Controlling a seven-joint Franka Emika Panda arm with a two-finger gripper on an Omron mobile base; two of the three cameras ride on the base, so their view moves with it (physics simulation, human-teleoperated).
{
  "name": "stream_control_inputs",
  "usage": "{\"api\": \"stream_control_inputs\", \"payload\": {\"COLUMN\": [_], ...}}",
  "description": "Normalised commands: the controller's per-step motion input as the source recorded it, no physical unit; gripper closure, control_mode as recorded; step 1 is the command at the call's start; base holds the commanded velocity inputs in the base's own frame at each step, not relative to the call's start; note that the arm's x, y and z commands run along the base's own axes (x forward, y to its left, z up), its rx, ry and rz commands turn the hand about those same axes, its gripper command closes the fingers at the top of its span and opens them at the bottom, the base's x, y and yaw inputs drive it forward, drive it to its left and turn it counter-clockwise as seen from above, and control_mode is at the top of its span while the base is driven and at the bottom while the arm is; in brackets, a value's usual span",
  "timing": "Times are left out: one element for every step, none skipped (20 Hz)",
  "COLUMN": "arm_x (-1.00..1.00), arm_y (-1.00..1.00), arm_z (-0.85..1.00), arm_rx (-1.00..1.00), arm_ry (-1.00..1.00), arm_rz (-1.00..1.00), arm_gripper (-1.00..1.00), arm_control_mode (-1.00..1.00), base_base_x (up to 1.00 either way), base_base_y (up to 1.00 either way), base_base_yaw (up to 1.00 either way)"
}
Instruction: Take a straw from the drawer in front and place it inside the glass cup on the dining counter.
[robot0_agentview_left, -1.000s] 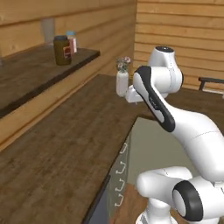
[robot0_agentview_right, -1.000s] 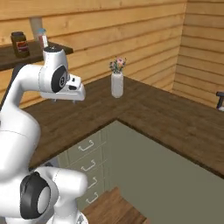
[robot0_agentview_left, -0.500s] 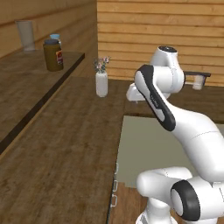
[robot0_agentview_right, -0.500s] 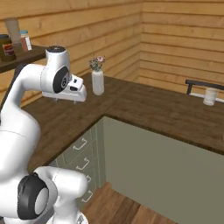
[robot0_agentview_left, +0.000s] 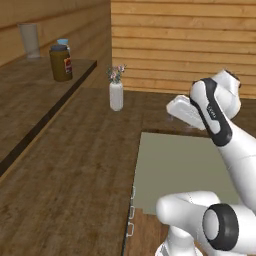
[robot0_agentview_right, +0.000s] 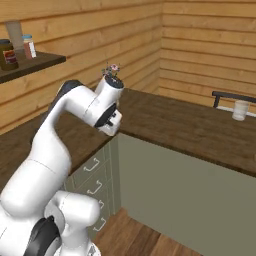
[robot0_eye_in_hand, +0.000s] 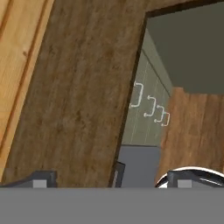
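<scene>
Dark wooden counter: L-shaped slab along the plank walls, wrapping the sage-green cabinet run; in the right base view it spans from 9 o'clock to 3 o'clock.

Robot arm: white with dark joints; rises at 7 o'clock in the right base view, elbow high, wrist bent down over the counter edge near frame centre.

Cabinet drawers: stacked sage-green fronts with small light handles, directly below the wrist at 7 o'clock of frame centre; all fronts sit flush; in the hand view the handles form a row at 2 o'clock of centre; the straw cannot be made out anywhere.

Raised shelf: dark wood, at 10 o'clock in the left base view; carries a brown jar, a tall grey glass behind it at 10 o'clock of the jar, and a small blue-capped container just beside the jar.

Gripper: points down at the counter edge and drawer fronts; fingers stand spread wide apart at the lower frame edge, with nothing between them.

White vase: holds small flowers; stands on the counter near the wall corner, at 11 o'clock of frame centre.

Glass cup: small translucent whitish tumbler at 3 o'clock in the right base view, on the far surface beside a dark rail, well apart from the gripper.
</scene>
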Motion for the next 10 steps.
{"api": "stream_control_inputs", "payload": {"arm_x": [0.05, 0.06, 0.01, 0.08, 0.19, 0.2, 0.24, 0.26, 0.29, 0.29], "arm_y": [-0.46, -0.39, -0.36, -0.3, -0.19, -0.12, -0.04, 0.0, 0.0, 0.0], "arm_z": [-0.77, -0.77, -0.81, -0.84, -0.87, -0.88, -0.89, -0.89, -0.86, -0.85], "arm_rx": [0.34, 0.33, 0.33, 0.32, 0.3, 0.29, 0.3, 0.29, 0.26, 0.25], "arm_ry": [0.0, 0.0, 0.0, 0.0, 0.0, 0.0, 0.0, 0.0, 0.0, 0.0], "arm_rz": [-0.02, 0.0, 0.0, 0.0, 0.0, 0.0, 0.0, 0.0, 0.0, 0.0], "arm_gripper": [-1.0, -1.0, -1.0, -1.0, -1.0, -1.0, -1.0, -1.0, -1.0, -1.0], "arm_control_mode": [-1.0, -1.0, -1.0, -1.0, -1.0, -1.0, -1.0, -1.0, -1.0, -1.0], "base_base_x": [0.0, 0.0, 0.0, 0.0, 0.0, 0.0, 0.0, 0.0, 0.0, 0.0], "base_base_y": [0.0, 0.0, 0.0, 0.0, 0.0, 0.0, 0.0, 0.0, 0.0, 0.0], "base_base_yaw": [0.0, 0.0, 0.0, 0.0, 0.0, 0.0, 0.0, 0.0, 0.0, 0.0]}}
